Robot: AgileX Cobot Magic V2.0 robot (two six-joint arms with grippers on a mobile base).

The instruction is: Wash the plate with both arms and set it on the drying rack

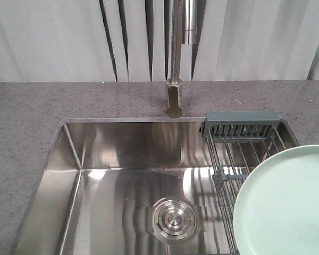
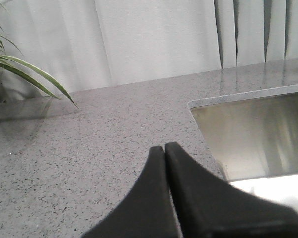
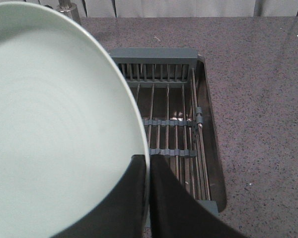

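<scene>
Closest to us, the left arm's black flat fingers [image 2: 169, 151] sit pressed together, gripping nothing, above the speckled grey worktop [image 2: 89, 148] beside the steel sink basin [image 2: 248, 134]. Further right, the round pale mint-green plate [image 3: 54, 124] hangs over the steel-wire drying rack with grey-green end bars [image 3: 169, 99], its rim pinched tight between the right arm's black fingers [image 3: 155, 168]. We cannot tell whether it touches the wires.
</scene>
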